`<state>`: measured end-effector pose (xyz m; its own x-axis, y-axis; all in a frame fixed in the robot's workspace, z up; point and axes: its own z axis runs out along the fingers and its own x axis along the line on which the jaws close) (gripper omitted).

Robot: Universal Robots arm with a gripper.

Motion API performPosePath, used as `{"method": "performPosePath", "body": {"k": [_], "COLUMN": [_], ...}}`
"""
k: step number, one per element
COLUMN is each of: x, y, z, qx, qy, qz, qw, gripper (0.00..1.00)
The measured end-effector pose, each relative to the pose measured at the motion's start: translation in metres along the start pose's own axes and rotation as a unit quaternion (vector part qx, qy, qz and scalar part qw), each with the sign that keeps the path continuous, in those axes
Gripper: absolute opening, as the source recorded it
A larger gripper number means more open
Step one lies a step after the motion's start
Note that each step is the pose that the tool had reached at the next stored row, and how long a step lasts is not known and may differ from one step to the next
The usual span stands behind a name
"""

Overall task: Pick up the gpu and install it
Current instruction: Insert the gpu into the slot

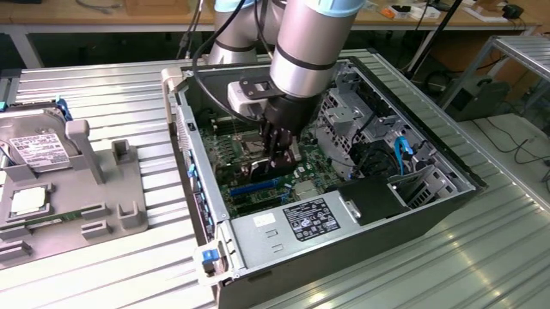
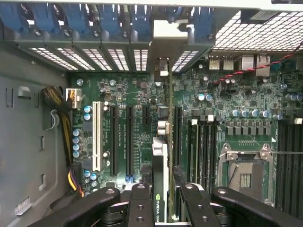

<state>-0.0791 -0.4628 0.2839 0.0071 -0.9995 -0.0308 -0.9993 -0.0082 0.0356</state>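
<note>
**A:** How is the claw set, and what is held in it?

**B:** The claw (image 2: 165,201) is closed on the graphics card (image 2: 160,182). The card is pinched edge-on between the two inner fingers (image 2: 141,203), and a dark strip with a green logo can be seen in the narrow gap between them.

**A:** Where is the card placed?

**B:** It is held inside the open computer case (image 1: 344,212), over the motherboard (image 2: 137,94). It is lined up just beside a long dark slot (image 2: 176,137), and its far end is pointed toward the rear wall with the blue clips (image 2: 109,19). Whether its edge is seated in a slot cannot be told.

**A:** What is shown from outside?

**B:** The case is laid on its side on the ribbed metal counter (image 1: 481,257), and the arm is angled down into it. The claw is seen low over the board, near the processor socket (image 1: 249,143). Well apart, at the exterior view's left, a hard drive (image 1: 38,151) is propped in a grey holder (image 1: 94,187).
</note>
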Motion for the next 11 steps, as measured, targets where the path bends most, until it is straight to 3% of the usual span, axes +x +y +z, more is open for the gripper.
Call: {"method": "performPosePath", "body": {"k": [4, 10, 11], "x": [-0.001, -0.001, -0.001], "y": [0.0023, 0.0034, 0.0036], "z": [0.007, 0.0092, 0.0134], "qx": [0.0002, 0.0003, 0.0002], "qy": [-0.0001, -0.0003, -0.0001], "qz": [0.004, 0.005, 0.005], "qw": [1.0, 1.0, 1.0], "gripper": [0.27, 0.27, 0.27]}}
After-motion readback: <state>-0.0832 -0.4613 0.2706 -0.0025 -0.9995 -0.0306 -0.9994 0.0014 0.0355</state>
